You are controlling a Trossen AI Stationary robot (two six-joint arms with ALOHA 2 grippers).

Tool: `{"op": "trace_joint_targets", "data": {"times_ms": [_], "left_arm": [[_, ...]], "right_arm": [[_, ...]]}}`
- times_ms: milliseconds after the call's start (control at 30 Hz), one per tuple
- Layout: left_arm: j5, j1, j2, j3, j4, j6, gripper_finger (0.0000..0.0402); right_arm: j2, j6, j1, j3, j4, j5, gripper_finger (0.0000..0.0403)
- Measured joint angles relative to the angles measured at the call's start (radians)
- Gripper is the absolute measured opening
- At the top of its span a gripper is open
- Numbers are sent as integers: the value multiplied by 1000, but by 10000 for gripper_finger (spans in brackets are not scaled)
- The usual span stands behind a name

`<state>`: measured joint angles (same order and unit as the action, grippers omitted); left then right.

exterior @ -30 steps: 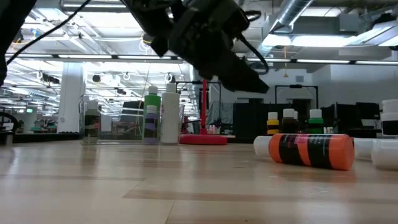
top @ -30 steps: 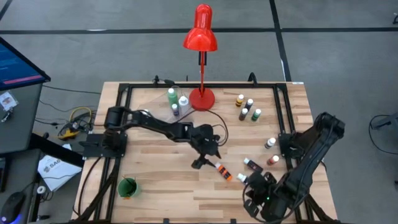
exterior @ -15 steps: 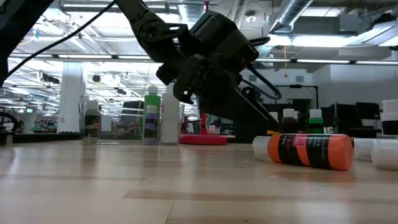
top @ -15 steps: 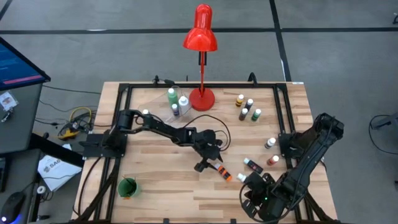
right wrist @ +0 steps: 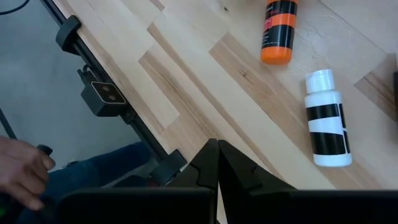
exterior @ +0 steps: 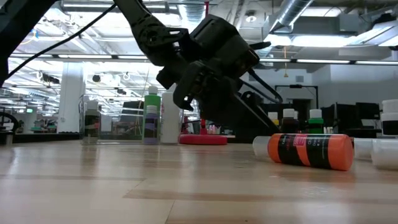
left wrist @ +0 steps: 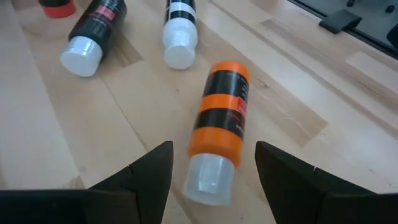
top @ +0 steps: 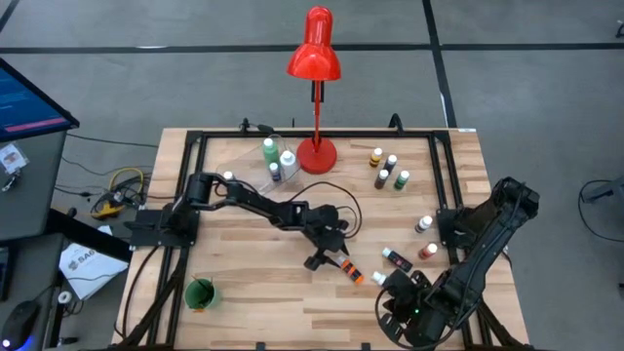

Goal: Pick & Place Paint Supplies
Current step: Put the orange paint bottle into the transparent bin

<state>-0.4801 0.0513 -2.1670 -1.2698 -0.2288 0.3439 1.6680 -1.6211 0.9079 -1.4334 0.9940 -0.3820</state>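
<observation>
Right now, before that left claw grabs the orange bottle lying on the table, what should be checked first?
1. Left gripper open: ok.
2. Orange bottle lined up between the fingers: ok; its white cap sits in the gap.
3. Bottle lying flat on the table: ok.
4. Neighbouring white bottle and dark bottle clear of the fingers: ok.
5. Right gripper shut, parked at the table's front edge: ok.
6. Fingers low enough to grip: cannot tell.

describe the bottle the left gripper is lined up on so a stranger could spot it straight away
Start at the red desk lamp and come toward the table's front edge to the open left gripper. Between its fingers lies an orange paint bottle on its side, white-capped with black bands; the neighbouring fallen bottles are black and white.
</observation>
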Motion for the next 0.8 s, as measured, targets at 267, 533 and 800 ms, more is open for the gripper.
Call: {"op": "trace_joint_targets", "data": {"times_ms": [267, 533, 800], "left_arm": [[11, 2, 0, 39, -31, 0, 218], [29, 4, 0, 48, -64, -2, 218], [30, 5, 0, 48, -69, 0, 218]], "right_arm": [[0, 0, -3, 0, 0, 0, 0], [0, -1, -8, 0, -1, 0, 0], [0, -3, -8, 0, -4, 0, 0]]}}
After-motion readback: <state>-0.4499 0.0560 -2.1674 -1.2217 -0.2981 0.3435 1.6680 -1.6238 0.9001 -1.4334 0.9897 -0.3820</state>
